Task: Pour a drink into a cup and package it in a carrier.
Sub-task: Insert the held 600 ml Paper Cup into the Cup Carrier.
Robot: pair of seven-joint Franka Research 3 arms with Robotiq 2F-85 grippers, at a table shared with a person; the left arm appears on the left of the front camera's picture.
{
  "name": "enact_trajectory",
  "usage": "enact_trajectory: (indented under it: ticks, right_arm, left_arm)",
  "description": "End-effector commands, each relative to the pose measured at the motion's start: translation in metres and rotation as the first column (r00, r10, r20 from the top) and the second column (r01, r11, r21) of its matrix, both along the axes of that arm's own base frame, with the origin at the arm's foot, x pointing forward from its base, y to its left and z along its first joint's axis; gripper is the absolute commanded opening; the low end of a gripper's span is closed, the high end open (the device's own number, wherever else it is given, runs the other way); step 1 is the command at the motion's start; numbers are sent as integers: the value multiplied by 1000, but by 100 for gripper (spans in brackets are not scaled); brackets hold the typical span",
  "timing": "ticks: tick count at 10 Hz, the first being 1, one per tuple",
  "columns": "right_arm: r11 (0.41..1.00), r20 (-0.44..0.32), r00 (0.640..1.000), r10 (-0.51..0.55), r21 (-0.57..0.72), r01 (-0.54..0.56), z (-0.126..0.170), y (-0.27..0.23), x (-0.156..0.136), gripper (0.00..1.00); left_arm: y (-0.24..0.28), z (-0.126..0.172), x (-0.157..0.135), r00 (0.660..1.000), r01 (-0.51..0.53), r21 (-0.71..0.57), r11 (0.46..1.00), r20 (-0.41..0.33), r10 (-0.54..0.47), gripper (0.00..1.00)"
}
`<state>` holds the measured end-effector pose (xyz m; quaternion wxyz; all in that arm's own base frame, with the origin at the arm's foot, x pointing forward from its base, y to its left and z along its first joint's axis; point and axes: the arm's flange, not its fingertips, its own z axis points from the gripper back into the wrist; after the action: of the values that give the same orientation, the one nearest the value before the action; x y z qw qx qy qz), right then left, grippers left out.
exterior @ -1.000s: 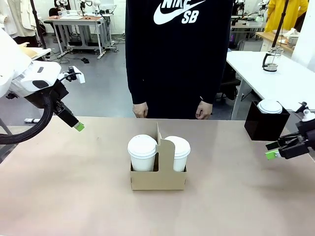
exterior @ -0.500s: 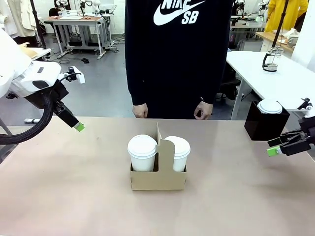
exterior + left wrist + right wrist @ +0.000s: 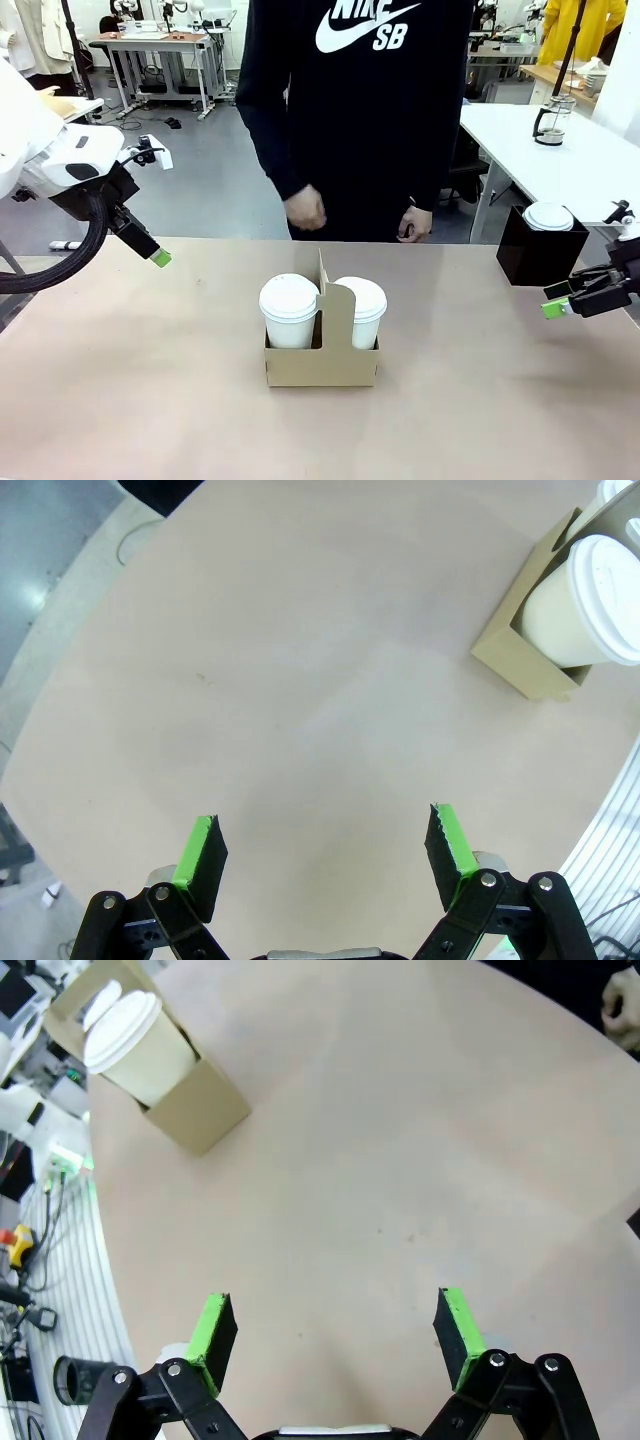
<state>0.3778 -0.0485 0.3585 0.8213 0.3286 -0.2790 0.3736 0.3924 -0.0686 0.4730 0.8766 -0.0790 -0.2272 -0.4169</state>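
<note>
Since a second ago, the person's hand (image 3: 305, 209) has lifted toward the carrier (image 3: 322, 358), and our right gripper (image 3: 553, 303) has stayed at 3 o'clock. Both lidded cups (image 3: 289, 311) sit in the carrier's pockets at table centre, so the packing looks finished to us. Our left gripper (image 3: 160, 259) hangs at 10 o'clock; both sets of fingers stand wide and empty. We judge the best move is staying clear while the person reaches in.
</note>
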Motion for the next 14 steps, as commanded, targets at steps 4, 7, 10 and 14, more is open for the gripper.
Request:
enact_trajectory:
  ticks: [4,7,10,14]
  right_arm:
    - [1000,-1,1000,-1,-1,1,-1,-1,0,100]
    - [1000,-1,1000,-1,-1,1,-1,-1,0,100]
    - [1000,-1,1000,-1,-1,1,-1,-1,0,100]
    - [1000,-1,1000,-1,-1,1,-1,-1,0,100]
  left_arm:
    - [0,0,-1,1000,-4,-1,1000,0,4,100]
    - [0,0,-1,1000,-4,-1,1000,0,4,100]
    - [0,0,-1,1000,-4,-1,1000,0,4,100]
    - [0,0,-1,1000,-4,-1,1000,0,4,100]
